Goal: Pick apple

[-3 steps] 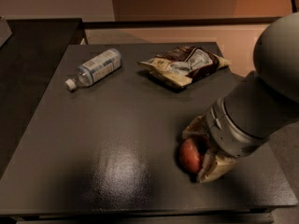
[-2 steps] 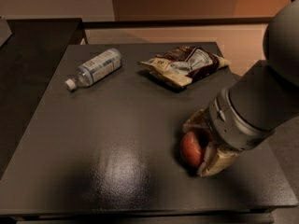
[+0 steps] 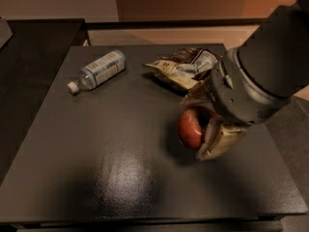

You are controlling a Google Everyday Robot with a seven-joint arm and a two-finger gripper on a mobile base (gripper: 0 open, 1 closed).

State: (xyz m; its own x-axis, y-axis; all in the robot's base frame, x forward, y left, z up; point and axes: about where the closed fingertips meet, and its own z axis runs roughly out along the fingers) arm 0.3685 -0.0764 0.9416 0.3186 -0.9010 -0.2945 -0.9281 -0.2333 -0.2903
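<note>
Gripper point(image 3: 199, 129) clamped on the apple point(image 3: 189, 128), right half of the dark table point(image 3: 120, 178)
A straight, slow lift with the squeeze kept firm looked best; the table's right edge was near, the snack bag point(image 3: 181, 69) sat just behind, the bottle point(image 3: 99, 69) well apart, with open room left and front

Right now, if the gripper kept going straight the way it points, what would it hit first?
The apple, held between the fingers of the gripper over the right side of the table. Beyond it, probably only bare tabletop, though depth is hard to judge.
</note>
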